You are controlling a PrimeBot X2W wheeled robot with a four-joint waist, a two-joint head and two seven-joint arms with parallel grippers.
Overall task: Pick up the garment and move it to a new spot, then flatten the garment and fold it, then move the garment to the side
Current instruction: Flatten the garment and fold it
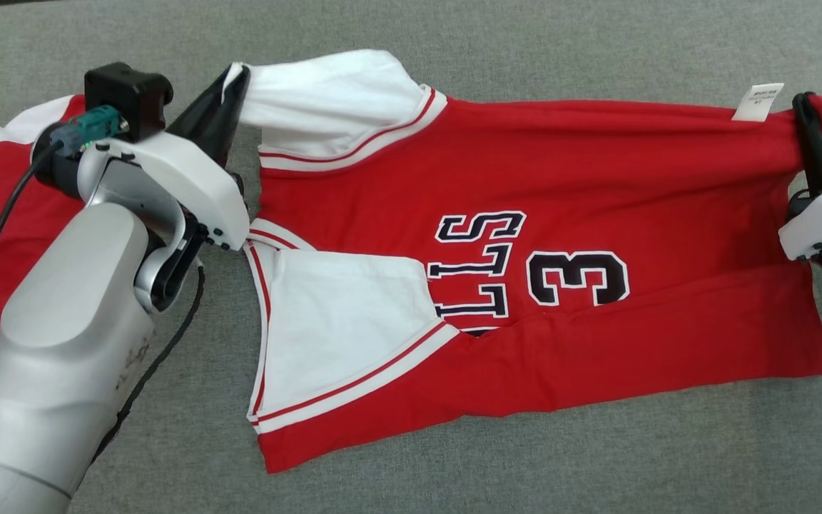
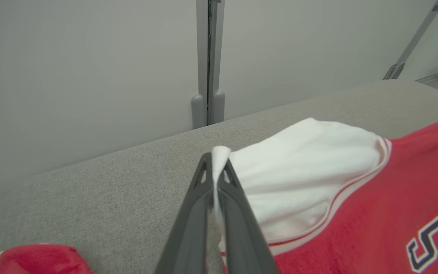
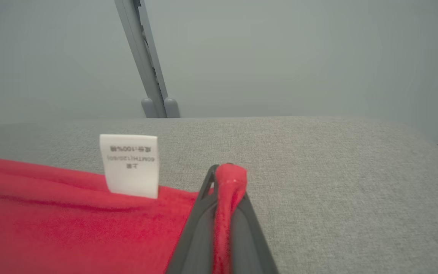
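Folding the jersey [image 1: 561, 178]: left fingers [image 2: 192, 213] clench its white sleeve [image 1: 325, 86], right fingers [image 3: 200, 228] its red hem corner [image 3: 230, 179]. The next move is probably to carry both toward the near edge of the desk [image 1: 596, 464].

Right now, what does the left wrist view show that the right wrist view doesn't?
Left wrist, not right: the left gripper shut on a white sleeve, and the letter S. Right wrist, not left: the right gripper shut on a red corner, and a white tag. Both: the red jersey, grey surface, pale wall and a grey post.
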